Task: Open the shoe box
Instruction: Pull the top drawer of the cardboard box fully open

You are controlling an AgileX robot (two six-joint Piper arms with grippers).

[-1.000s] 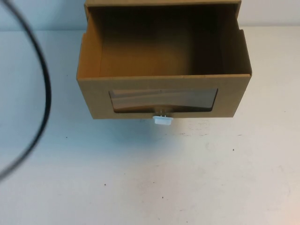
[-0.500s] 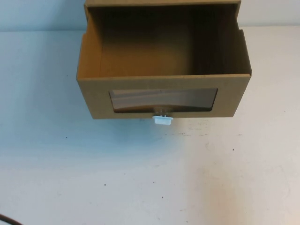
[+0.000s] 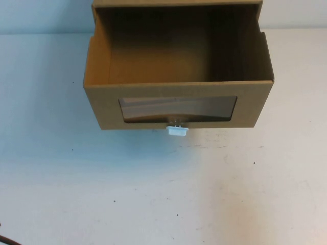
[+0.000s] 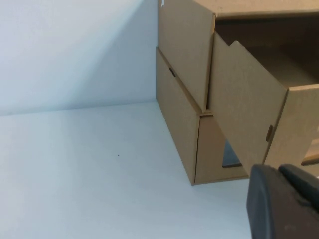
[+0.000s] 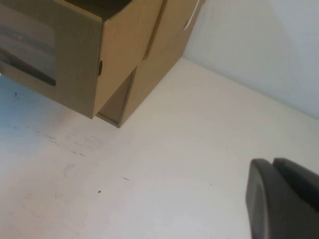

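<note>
The brown cardboard shoe box (image 3: 176, 3) stands at the back of the table, and its drawer (image 3: 104, 109) is slid out toward me with the dark inside showing. A clear window (image 3: 179, 108) is set in the drawer front, above a small white handle (image 3: 177, 131). Neither gripper appears in the high view. In the left wrist view my left gripper (image 4: 279, 170) hovers off the drawer's (image 4: 244, 114) left side, fingers pressed together and holding nothing. My right gripper (image 5: 273, 162) sits off the drawer's (image 5: 117, 55) right side over bare table, shut and holding nothing.
The white table (image 3: 163, 194) spreads out in front of the box. A pale wall (image 4: 75, 50) rises behind it. A bit of black cable (image 3: 6, 240) shows at the near left corner. A lower box section (image 4: 177, 109) sits under the open drawer.
The black cable that arced across the left side of the high view has swung out of sight, leaving only a trace at the bottom left corner. The box has not moved.
</note>
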